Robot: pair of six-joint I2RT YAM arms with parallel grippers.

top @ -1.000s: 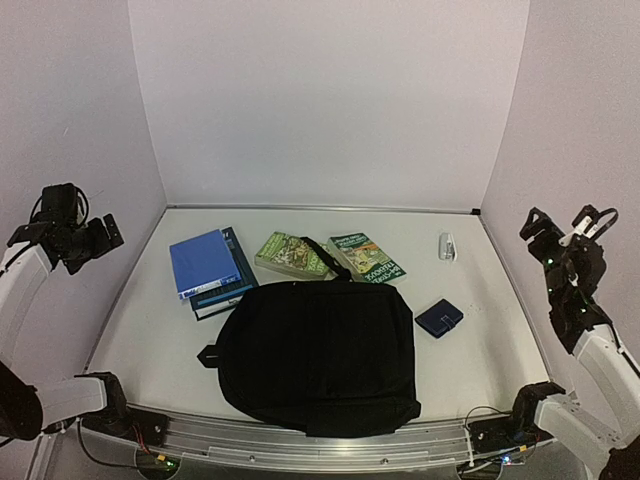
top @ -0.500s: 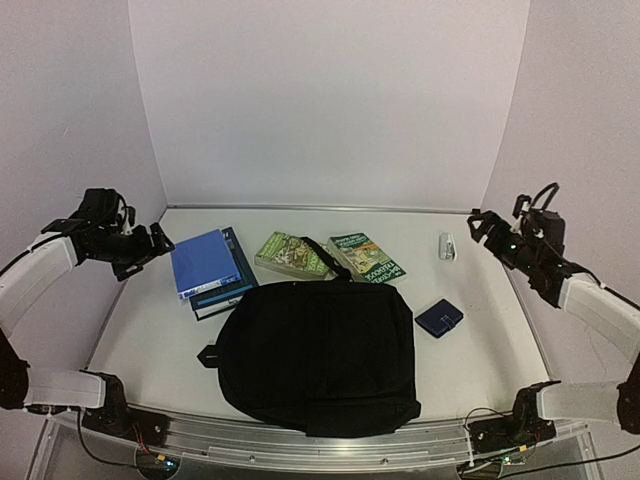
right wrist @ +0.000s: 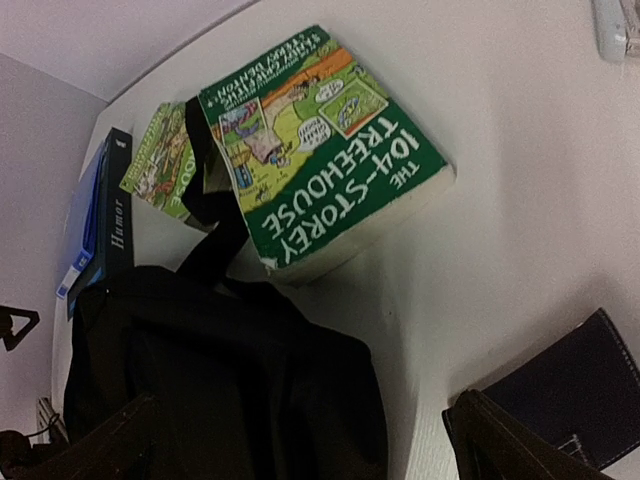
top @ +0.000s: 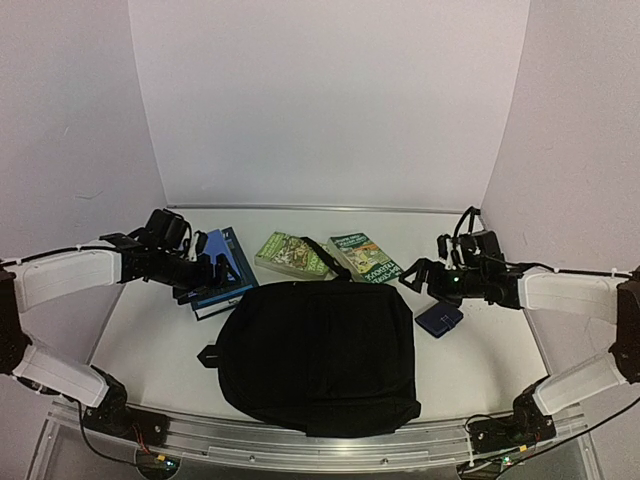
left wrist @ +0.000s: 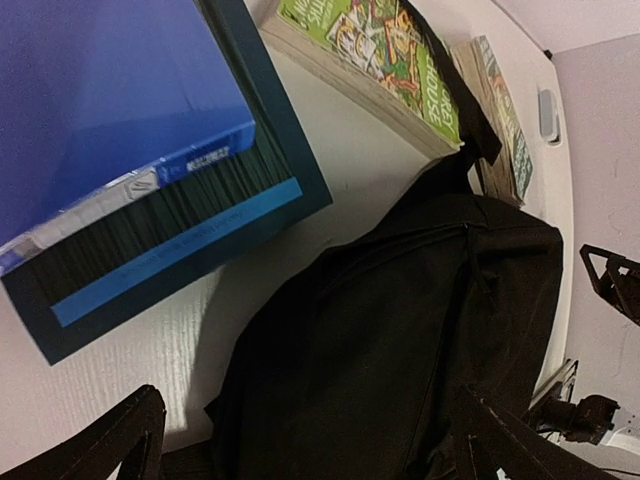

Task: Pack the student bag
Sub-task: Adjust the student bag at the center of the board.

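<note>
The student bag [top: 320, 350], a large black backpack, lies flat and closed in the middle of the table, its top strap [top: 325, 255] draped over one green book. My left gripper [top: 214, 268] is open and empty, hovering over the blue book stack beside the bag's upper left corner. In the left wrist view the bag [left wrist: 400, 330] fills the space between my fingers [left wrist: 110, 440]. My right gripper [top: 413, 276] is open and empty, near the bag's upper right corner. In the right wrist view the bag [right wrist: 220, 380] lies below the Treehouse book [right wrist: 320, 150].
A blue book [left wrist: 100, 110] lies on a dark teal book [left wrist: 200, 240] left of the bag. A second green book [top: 290, 255] lies behind the bag. A small dark blue pouch [top: 438, 318] lies right of it. A small white object [right wrist: 615, 20] sits at the far right.
Both arms have swung inward from the table's sides and lowered over it, the left to the blue books, the right to the space between the Treehouse book and the pouch. The objects have not moved.
</note>
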